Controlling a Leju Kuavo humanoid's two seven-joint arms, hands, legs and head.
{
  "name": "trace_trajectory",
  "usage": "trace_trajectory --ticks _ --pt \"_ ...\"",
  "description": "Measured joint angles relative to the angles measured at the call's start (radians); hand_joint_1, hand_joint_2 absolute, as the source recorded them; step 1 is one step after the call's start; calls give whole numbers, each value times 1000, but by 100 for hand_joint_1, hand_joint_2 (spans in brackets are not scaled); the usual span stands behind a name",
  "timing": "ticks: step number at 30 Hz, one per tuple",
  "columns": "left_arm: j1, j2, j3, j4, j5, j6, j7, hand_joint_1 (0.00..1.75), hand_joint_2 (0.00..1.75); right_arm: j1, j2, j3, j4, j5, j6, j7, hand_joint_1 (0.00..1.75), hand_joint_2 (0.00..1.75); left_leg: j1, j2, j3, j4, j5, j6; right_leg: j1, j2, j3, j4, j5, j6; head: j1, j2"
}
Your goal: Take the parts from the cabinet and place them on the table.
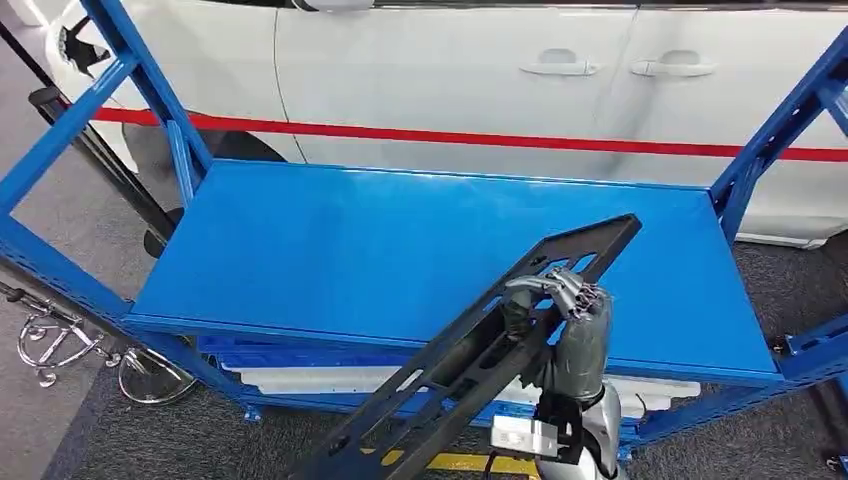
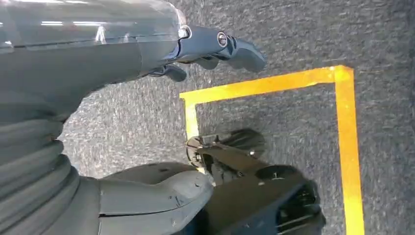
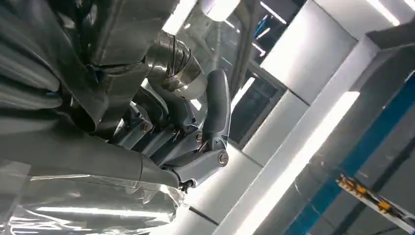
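I see the right robot hand (image 1: 572,312) raised just above the near edge of the blue surface (image 1: 330,250), its silver forearm rising almost straight up from below and its fingers (image 1: 556,287) curled over the top of a long black part (image 1: 470,355). The hand grips that part about a third of the way down from its far end. The part is a flat, slotted black frame, tilted steeply: its far end pokes out over the surface toward the right rear corner, while its near end slopes down past the surface's front edge. It appears to be held clear of the surface rather than lying on it. In the right wrist view the right robot hand (image 3: 195,142) shows its dark fingers (image 3: 218,105) bent round, with clear plastic wrap lying along the forearm cover. My left robot hand (image 2: 215,49) hangs low, well away from the surface, over grey carpet (image 2: 303,34) marked with yellow tape (image 2: 345,147); its fingers are partly curled with nothing between them. Behind the surface stands a white car (image 1: 450,80) with a red stripe.
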Motion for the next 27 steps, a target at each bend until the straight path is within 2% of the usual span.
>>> trace_trajectory --ticks 2,3,4,6,7,8,9,10,11,12,13,14,15,16,17,18,19,22,23,24,25,27 --pt "-2 0 0 0 -3 -1 3 0 175 6 0 2 -5 -1 2 3 175 175 0 1 98 -186 85 7 0 2 2 5 -4 4 0 0" --pt "-4 0 0 0 -3 -6 3 0 175 7 0 3 -5 -6 8 6 175 175 -2 1 132 -258 83 14 1 3 2 7 -6 8 0 0" --pt "-6 -2 0 0 -3 -8 4 0 175 7 0 4 -5 -12 13 11 175 175 -7 0 133 -263 88 18 7 4 0 10 -7 13 0 0" --pt "-5 -3 0 0 -5 -3 9 0 175 8 0 7 -5 -23 23 15 175 175 -9 -1 131 -259 90 25 5 3 -1 6 -3 23 0 0" --pt "-4 -3 0 0 -5 -3 14 0 175 9 0 8 -5 -34 31 17 175 175 -10 -1 131 -260 99 33 4 4 1 5 5 31 0 0" --pt "-4 -8 0 0 -4 -8 31 0 175 7 0 8 -5 -51 43 19 175 175 1 1 133 -273 110 43 7 5 -2 7 -2 35 0 0" --pt "-6 -9 0 1 -1 -16 49 0 175 5 0 8 -2 -65 58 19 175 175 0 3 132 -276 114 47 4 4 -7 26 -27 40 0 0" --pt "-7 -11 0 1 2 -27 61 0 175 2 0 8 1 -74 70 19 175 175 0 4 127 -276 117 52 4 4 -25 75 -68 43 0 0" --pt "-7 -11 0 1 8 -37 71 0 175 0 0 8 7 -78 81 19 175 175 -1 5 122 -275 119 55 2 4 -59 159 -118 47 0 0" --pt "-7 -13 1 1 10 -45 78 0 175 1 1 8 16 -81 86 17 175 175 -2 5 116 -274 122 57 0 4 -92 240 -157 50 0 0" --pt "-6 -14 2 1 11 -48 83 0 175 1 1 8 23 -82 89 17 175 175 -2 5 109 -271 124 57 -2 4 -116 300 -176 53 0 0" --pt "-5 -14 2 1 13 -53 84 0 175 1 1 8 30 -82 92 17 175 175 -2 5 103 -267 126 56 -4 4 -116 315 -171 55 0 0" --pt "-4 -15 2 1 13 -55 87 0 175 1 1 8 36 -82 92 17 175 175 -2 4 98 -263 127 55 -6 4 -92 277 -143 55 0 0" --pt "-3 -17 2 1 13 -57 88 0 175 0 1 8 40 -82 92 17 175 175 -1 2 94 -258 128 54 -9 4 -45 201 -103 55 0 0" --pt "-3 -20 2 1 13 -58 90 0 175 -1 1 8 44 -83 92 17 175 175 -1 1 91 -253 128 52 -11 4 11 100 -62 54 0 0" --pt "-3 -22 2 1 13 -58 89 0 175 -4 1 8 47 -82 92 17 175 175 -2 0 88 -249 129 47 -12 4 47 25 -57 51 0 0" --pt "-5 -22 2 1 14 -58 89 0 175 -7 2 9 50 -82 93 17 175 175 -9 -1 81 -242 132 38 -3 5 49 15 -56 48 0 0" --pt "-4 -23 2 1 14 -61 90 0 175 -7 4 9 55 -82 93 16 175 175 -6 -1 75 -250 149 16 3 7 34 22 -43 29 0 0" --pt "-2 -23 3 1 14 -62 91 0 175 -8 6 10 57 -82 94 16 175 175 -6 -3 71 -249 153 9 -5 6 28 13 -31 17 0 0" --pt "-4 -23 3 1 14 -63 91 0 175 -13 10 10 59 -82 95 16 175 175 -1 -2 61 -234 125 5 -7 1 21 11 -21 9 0 0" --pt "-4 -23 3 1 13 -63 92 0 175 -16 16 11 60 -83 97 17 175 175 -2 0 42 -189 74 1 -7 0 9 11 -13 -1 0 0" --pt "-5 -23 3 1 9 -62 93 0 175 -20 24 12 64 -87 98 15 175 175 0 0 -7 -35 -26 -7 -3 -2 -14 12 3 -5 0 0"
